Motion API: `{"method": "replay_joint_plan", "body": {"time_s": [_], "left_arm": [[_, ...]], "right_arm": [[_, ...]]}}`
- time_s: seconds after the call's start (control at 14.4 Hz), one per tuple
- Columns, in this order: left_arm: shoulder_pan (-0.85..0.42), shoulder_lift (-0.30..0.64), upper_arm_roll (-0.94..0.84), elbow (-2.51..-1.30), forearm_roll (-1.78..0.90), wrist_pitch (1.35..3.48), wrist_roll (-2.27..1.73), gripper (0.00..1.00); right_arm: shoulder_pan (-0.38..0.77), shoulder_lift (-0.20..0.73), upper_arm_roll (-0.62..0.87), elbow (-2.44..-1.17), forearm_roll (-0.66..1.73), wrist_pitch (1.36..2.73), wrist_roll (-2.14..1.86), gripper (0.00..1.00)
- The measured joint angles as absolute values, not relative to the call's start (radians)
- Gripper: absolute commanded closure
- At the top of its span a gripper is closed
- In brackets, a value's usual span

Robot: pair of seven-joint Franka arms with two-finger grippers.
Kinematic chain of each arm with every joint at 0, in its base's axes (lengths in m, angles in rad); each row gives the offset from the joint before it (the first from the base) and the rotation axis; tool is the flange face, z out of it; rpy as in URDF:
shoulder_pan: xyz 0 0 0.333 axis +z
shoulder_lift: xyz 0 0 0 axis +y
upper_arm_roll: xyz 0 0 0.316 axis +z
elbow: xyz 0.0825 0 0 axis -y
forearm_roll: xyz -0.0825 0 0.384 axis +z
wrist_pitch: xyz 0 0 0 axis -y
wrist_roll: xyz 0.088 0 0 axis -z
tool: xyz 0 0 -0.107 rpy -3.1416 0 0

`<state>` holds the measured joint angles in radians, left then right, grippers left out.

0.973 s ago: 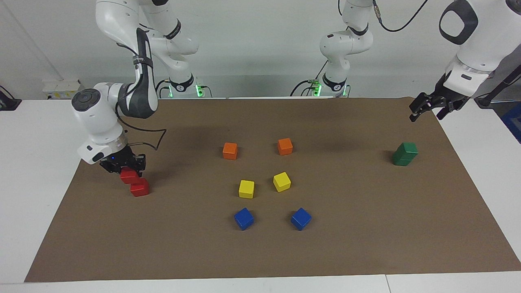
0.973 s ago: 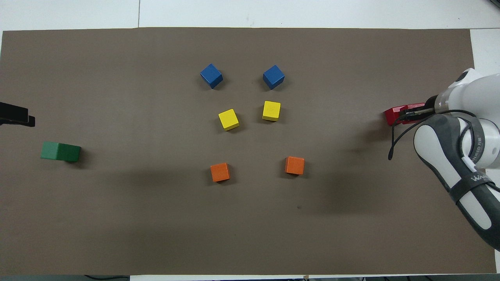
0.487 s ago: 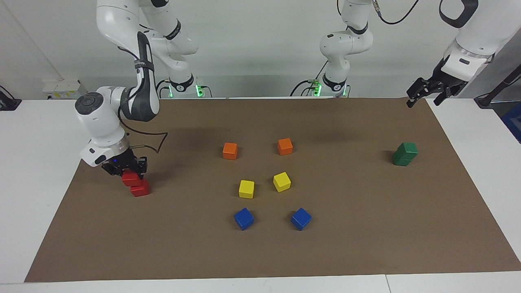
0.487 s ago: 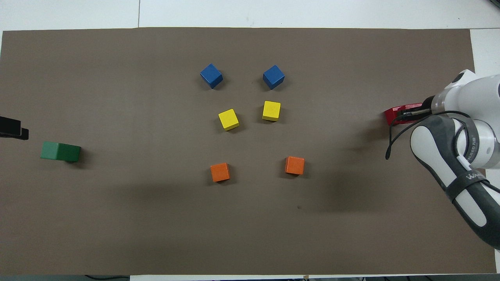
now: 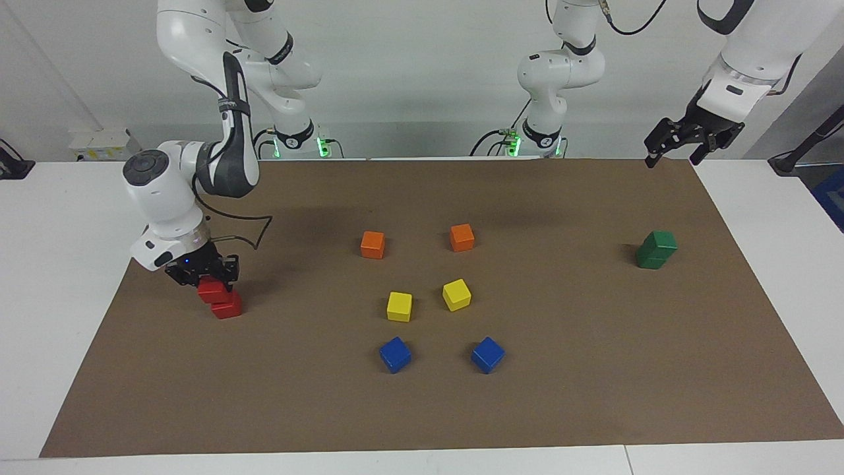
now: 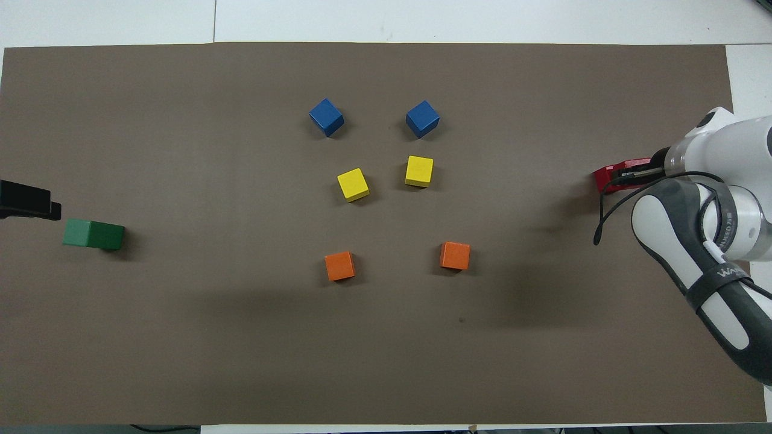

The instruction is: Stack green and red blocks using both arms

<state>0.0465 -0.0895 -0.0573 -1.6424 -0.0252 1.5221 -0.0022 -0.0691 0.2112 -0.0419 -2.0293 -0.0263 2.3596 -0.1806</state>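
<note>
Two dark green blocks (image 5: 656, 249) stand stacked near the left arm's end of the mat; the stack also shows in the overhead view (image 6: 93, 234). My left gripper (image 5: 672, 142) is open and empty, raised high above the mat's short edge. Its black tip shows in the overhead view (image 6: 36, 205). My right gripper (image 5: 201, 274) is shut on a red block (image 5: 212, 289). That block sits on, or just above, the second red block (image 5: 227, 307), a little offset. In the overhead view the red blocks (image 6: 609, 178) are partly hidden under my right wrist.
Two orange cubes (image 5: 372, 244) (image 5: 461, 237), two yellow cubes (image 5: 399, 307) (image 5: 456, 294) and two blue cubes (image 5: 395, 354) (image 5: 488, 354) lie in the middle of the brown mat (image 5: 593, 369).
My left gripper has risen and drawn back toward the robots, closer to above the green stack. My right gripper has shifted slightly with the red block over the lower red block.
</note>
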Motion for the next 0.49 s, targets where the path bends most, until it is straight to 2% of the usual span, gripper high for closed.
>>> {"method": "replay_joint_plan", "body": {"time_s": [0.49], "left_arm": [[0.044, -0.09, -0.052, -1.624, -0.025, 1.522, -0.003, 0.0]], "right_arm": [[-0.065, 0.211, -0.035, -2.029, -0.026, 2.36, -0.189, 1.0]]}}
